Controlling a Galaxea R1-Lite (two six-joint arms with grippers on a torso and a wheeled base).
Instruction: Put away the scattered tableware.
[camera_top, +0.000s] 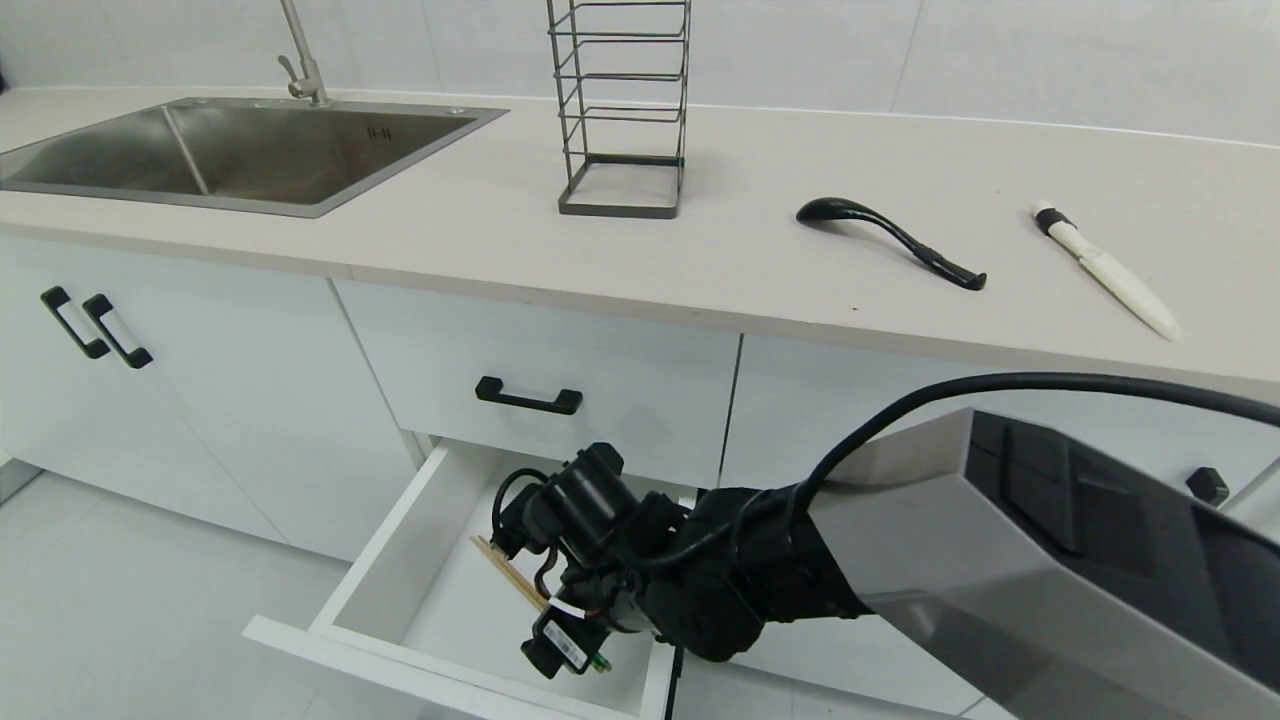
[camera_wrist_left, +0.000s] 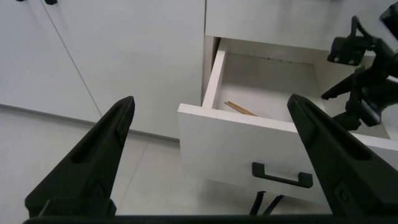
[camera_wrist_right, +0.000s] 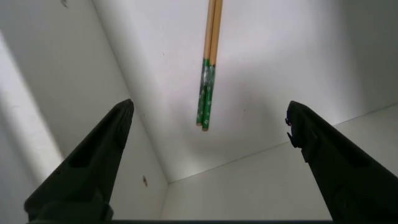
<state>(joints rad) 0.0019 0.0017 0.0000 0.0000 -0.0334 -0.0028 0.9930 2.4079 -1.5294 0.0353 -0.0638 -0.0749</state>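
My right claw is wide open, just over the chopsticks. High above it, the black spoon looks light, slippery; I'd pinch its handle.

Pale countertop: sink sunk in at far left, wire rack upright at middle, black spoon lying to its right, white knife farther right, well apart. Below, open drawer, with chopsticks flat on its floor.
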